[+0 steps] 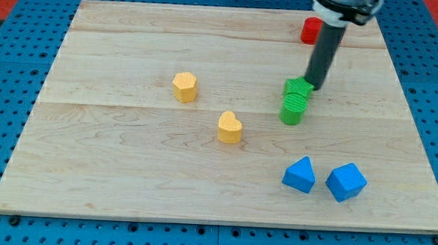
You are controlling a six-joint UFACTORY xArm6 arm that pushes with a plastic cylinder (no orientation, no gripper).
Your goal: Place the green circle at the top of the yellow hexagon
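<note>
Camera view, near to far: at the board's (125,200) bottom right, two blue blocks sit just apart, a blue triangle (299,175) and a blue cube (346,182). Above them toward the middle lies a yellow heart (230,127), and up and to its left the yellow hexagon (184,86). To the view's right of these, two green blocks touch: the green circle (294,109), ribbed and round, nearer, and a second green block (299,87) pressed against its far side, shape unclear. My tip (312,87) stands at the right edge of that far green block, touching or nearly so; being a bare rod, it grasps nothing and can only push. A red block (311,30) sits at the top edge, partly behind the arm. Judged from this, the task is at an early step: the circle is well apart from the hexagon, to its right and lower, and has not been carried toward it. The next move appears to call for the tip to get to the circle's right side, clear of the other green block, and push it left, then steer it up past the hexagon so it ends just above it without knocking the hexagon or the heart.
</note>
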